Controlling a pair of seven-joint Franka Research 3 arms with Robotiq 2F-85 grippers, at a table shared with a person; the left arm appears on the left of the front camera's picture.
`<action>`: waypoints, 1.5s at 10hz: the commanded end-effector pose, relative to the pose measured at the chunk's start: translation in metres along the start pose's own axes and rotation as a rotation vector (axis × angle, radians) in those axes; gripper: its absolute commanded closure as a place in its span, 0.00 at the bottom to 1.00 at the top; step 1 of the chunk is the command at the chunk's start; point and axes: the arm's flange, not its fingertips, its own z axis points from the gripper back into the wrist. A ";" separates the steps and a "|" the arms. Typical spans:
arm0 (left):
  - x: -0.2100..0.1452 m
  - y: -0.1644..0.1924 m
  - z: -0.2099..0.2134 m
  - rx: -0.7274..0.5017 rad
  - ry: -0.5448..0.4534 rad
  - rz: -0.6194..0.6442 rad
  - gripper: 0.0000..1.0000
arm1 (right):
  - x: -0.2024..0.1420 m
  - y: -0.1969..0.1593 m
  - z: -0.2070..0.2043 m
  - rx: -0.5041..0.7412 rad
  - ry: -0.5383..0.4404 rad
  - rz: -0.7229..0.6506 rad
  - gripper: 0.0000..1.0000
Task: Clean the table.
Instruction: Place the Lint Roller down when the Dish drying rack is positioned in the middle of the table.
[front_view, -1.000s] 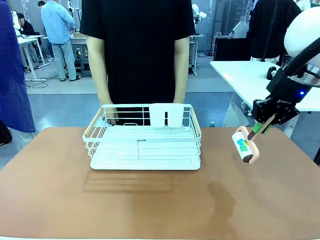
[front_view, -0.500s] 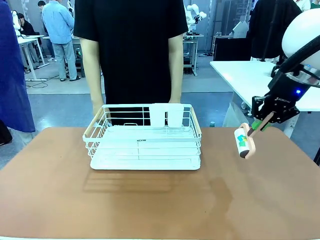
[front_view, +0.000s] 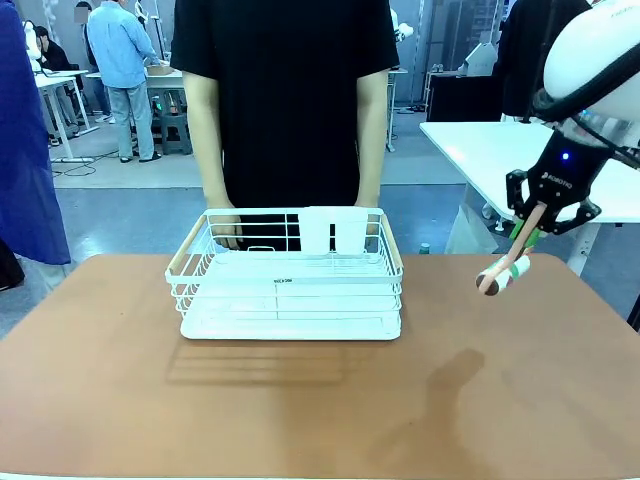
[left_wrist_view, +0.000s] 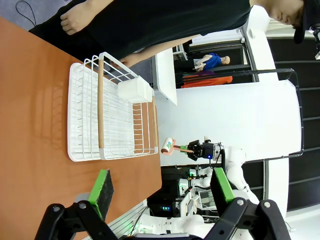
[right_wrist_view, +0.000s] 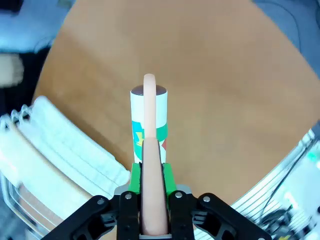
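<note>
The reddish-brown table (front_view: 300, 400) spreads across the front view. My right gripper (front_view: 533, 228) hangs above its right side, shut on the peach handle of a lint roller (front_view: 501, 274), which is held in the air clear of the top. In the right wrist view the lint roller (right_wrist_view: 148, 117) sticks straight out from between the shut right gripper (right_wrist_view: 148, 175), over the table (right_wrist_view: 215, 100). My left gripper (left_wrist_view: 162, 187) stands open with nothing between its green pads, above the table (left_wrist_view: 30, 125); the lint roller (left_wrist_view: 168, 146) shows far off.
A white wire dish rack (front_view: 290, 280) with wooden handles stands at the table's far middle, also seen as the rack (left_wrist_view: 107, 115) and the rack (right_wrist_view: 55, 150). A person in a black shirt (front_view: 285, 100) stands behind it, hands near its back rim. A white table (front_view: 500, 150) stands at right.
My right gripper has risen and turned, lifting the lint roller higher; the roller now points more end-on toward the camera. The person has shifted slightly.
</note>
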 end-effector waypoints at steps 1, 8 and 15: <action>0.000 -0.002 0.003 -0.002 -0.006 -0.004 0.00 | 0.019 0.022 0.001 -0.052 -0.070 -0.404 0.79; 0.000 -0.002 0.003 -0.002 -0.006 -0.004 0.00 | 0.019 -0.031 -0.047 0.260 -0.081 -0.536 0.79; 0.000 -0.002 0.003 -0.002 -0.006 -0.004 0.00 | 0.021 -0.057 -0.124 0.469 -0.074 -0.585 0.79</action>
